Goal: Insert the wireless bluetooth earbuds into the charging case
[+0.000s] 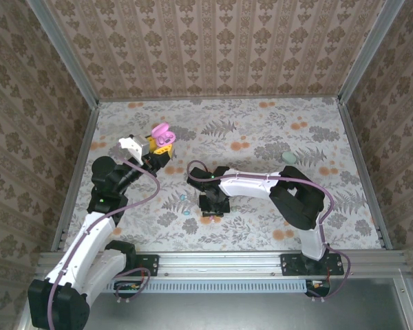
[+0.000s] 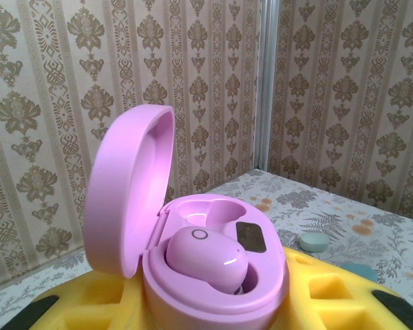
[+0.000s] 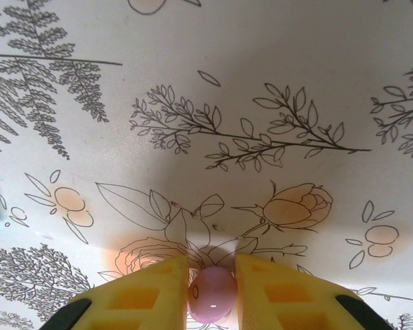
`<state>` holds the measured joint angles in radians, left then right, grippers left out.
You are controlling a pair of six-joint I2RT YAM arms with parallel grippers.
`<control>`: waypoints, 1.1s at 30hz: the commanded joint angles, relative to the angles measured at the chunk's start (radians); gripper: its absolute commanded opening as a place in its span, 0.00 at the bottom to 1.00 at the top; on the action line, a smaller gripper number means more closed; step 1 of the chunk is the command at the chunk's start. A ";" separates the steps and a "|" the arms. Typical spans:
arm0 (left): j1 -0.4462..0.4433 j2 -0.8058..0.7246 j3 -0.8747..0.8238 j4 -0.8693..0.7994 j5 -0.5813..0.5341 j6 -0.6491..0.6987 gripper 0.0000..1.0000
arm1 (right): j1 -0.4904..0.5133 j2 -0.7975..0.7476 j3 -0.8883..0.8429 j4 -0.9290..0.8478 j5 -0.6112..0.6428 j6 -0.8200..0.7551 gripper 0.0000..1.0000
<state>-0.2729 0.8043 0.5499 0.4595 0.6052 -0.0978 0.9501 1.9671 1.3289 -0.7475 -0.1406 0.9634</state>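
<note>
on the table (image 3: 275,89) right pincer (image 3: 212,280) clamps pink earbud (image 3: 212,297); lift straight, seat it squarely in empty well (image 2: 210,210) of charging case (image 2: 127,206) clamped by left pincer (image 1: 159,146).

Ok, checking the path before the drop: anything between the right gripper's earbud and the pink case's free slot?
Nothing visible. The pink earbud sits between the pads of the right gripper on the mat; the pink charging case is open, its rear socket empty behind one seated bud.
</note>
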 commanded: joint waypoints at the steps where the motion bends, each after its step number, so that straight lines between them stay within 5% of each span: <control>1: 0.006 -0.011 -0.006 0.028 0.015 -0.010 0.37 | 0.006 0.025 0.025 -0.027 0.016 -0.014 0.25; 20: 0.006 0.010 0.004 0.041 0.000 -0.028 0.37 | -0.031 -0.171 -0.037 0.088 -0.034 -0.071 0.21; 25: 0.006 0.040 0.021 0.055 0.001 -0.046 0.37 | -0.129 -0.336 -0.141 0.279 -0.179 -0.091 0.20; 33: -0.006 0.167 0.082 0.108 0.063 -0.079 0.37 | -0.376 -0.479 -0.219 0.529 -0.578 -0.077 0.20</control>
<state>-0.2737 0.9455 0.5774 0.4980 0.6170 -0.1474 0.6270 1.5238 1.1282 -0.3450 -0.5133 0.8890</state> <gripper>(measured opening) 0.376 0.204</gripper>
